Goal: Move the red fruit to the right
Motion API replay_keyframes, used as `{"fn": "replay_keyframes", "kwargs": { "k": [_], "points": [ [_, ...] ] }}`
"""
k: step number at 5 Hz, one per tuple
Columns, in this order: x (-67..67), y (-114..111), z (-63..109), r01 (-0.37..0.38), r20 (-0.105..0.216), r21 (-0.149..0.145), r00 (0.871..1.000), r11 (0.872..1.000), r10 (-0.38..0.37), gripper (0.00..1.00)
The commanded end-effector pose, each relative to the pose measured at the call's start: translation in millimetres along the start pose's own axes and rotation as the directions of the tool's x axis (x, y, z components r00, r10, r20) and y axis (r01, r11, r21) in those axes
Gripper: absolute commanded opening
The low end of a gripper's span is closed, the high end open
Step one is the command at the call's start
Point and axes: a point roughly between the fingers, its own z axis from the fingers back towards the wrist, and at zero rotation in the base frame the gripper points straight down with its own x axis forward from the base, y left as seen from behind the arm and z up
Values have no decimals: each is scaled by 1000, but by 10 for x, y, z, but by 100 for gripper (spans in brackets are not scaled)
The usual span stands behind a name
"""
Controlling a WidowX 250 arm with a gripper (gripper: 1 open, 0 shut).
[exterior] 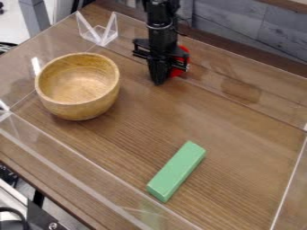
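Note:
The red fruit (pixel 179 64) shows only as small red patches beside the black gripper (pixel 159 77), at the far middle of the wooden table. The gripper points straight down, its fingers drawn together with the fruit pinched between them. Most of the fruit is hidden behind the fingers. The black arm (pixel 160 18) rises out of the top of the view.
A wooden bowl (pixel 78 84) stands at the left. A flat green block (pixel 177 170) lies near the front. Clear plastic walls (pixel 96 29) ring the table, with a low transparent rim along the front and right edges.

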Motion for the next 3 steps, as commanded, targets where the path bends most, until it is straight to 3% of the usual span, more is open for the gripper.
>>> {"fn": "replay_keyframes", "kwargs": {
  "k": [1,2,3],
  "points": [
    [128,290,121,23,46,-4,999,1000,-23,100],
    [129,461,139,85,39,-12,996,996,-84,100],
    [108,477,216,58,50,-2,997,998,-58,0]
  ]
}}
